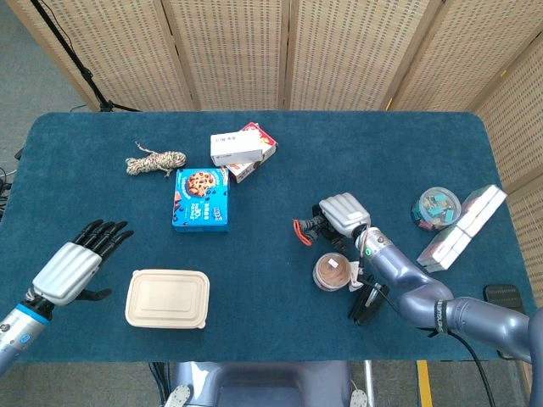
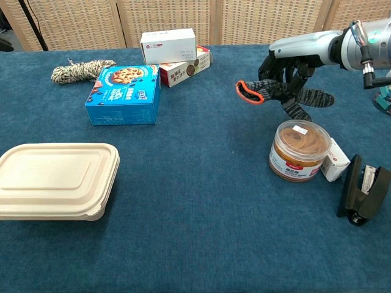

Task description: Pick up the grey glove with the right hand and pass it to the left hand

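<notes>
My right hand (image 2: pixel 297 52) (image 1: pixel 341 211) grips the grey glove (image 2: pixel 278 93) (image 1: pixel 316 230) and holds it in the air above the table, just behind the brown-lidded jar (image 2: pixel 299 150). The glove has an orange cuff that points left and dark fingers that hang down to the right. My left hand (image 1: pixel 76 263) is open with its fingers spread, at the table's left front, just left of the beige lidded container (image 1: pixel 168 298). Only a fingertip of it appears in the chest view.
A blue cookie box (image 2: pixel 125 94), white and red boxes (image 2: pixel 168 45) and a rope bundle (image 2: pixel 78 69) lie at the back left. A black stapler (image 2: pixel 361 195) and small white box (image 2: pixel 335 166) sit beside the jar. A round tub (image 1: pixel 438 206) and long packages (image 1: pixel 462 223) lie at the right edge.
</notes>
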Robot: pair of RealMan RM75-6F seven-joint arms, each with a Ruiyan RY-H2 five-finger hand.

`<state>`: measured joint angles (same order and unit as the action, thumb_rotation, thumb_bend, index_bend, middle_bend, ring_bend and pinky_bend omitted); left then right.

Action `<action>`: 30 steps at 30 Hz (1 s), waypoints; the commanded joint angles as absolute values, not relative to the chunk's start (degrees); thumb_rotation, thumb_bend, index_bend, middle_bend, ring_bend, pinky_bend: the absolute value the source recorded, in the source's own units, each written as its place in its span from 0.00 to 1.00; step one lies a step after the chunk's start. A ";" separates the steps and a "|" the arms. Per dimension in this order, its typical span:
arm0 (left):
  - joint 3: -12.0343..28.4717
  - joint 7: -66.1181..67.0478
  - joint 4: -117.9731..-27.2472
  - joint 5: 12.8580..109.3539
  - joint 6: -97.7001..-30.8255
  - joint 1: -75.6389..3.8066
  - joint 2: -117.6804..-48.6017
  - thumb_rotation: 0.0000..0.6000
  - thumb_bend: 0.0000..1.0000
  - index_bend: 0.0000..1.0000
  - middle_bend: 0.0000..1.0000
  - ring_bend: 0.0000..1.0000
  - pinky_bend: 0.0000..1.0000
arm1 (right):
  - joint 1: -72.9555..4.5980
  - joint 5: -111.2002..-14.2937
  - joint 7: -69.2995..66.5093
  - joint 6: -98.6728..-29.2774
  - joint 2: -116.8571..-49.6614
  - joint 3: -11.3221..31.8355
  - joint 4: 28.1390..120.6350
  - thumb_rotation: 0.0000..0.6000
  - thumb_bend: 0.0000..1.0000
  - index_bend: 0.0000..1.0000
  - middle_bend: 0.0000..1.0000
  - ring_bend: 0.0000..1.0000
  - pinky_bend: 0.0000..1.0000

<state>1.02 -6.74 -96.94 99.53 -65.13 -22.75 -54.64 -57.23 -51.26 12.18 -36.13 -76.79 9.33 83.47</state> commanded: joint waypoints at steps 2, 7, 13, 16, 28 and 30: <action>0.77 -18.24 -88.97 108.95 -67.11 -29.75 -57.47 1.00 0.00 0.00 0.00 0.00 0.00 | -62.27 -36.17 22.80 -41.77 -73.55 9.36 95.11 1.00 0.59 0.57 0.57 0.44 0.41; 0.11 -22.09 -86.17 111.70 -67.34 -33.41 -60.39 1.00 0.00 0.00 0.00 0.00 0.00 | -65.91 -27.28 26.25 -44.96 -73.95 9.37 99.73 1.00 0.60 0.57 0.57 0.44 0.41; -0.38 -22.33 -85.78 111.82 -65.49 -36.84 -63.73 1.00 0.00 0.00 0.00 0.00 0.00 | -68.82 -21.94 27.83 -47.48 -75.71 9.91 100.97 1.00 0.61 0.57 0.57 0.45 0.41; -0.31 -21.51 -86.31 110.92 -63.83 -38.30 -64.62 1.00 0.00 0.00 0.00 0.00 0.00 | -69.74 -19.37 27.33 -47.42 -76.16 10.62 100.88 1.00 0.61 0.57 0.57 0.45 0.41; 0.00 -14.21 -93.22 107.83 -55.47 -44.16 -64.30 1.00 0.00 0.00 0.00 0.00 0.00 | -72.23 -14.16 25.17 -46.58 -78.33 12.20 100.15 1.00 0.63 0.57 0.57 0.45 0.41; 0.14 -12.91 -94.17 106.86 -54.30 -44.68 -64.38 1.00 0.00 0.00 0.00 0.00 0.00 | -72.50 -13.65 24.88 -46.62 -78.39 12.44 100.35 1.00 0.63 0.57 0.57 0.45 0.41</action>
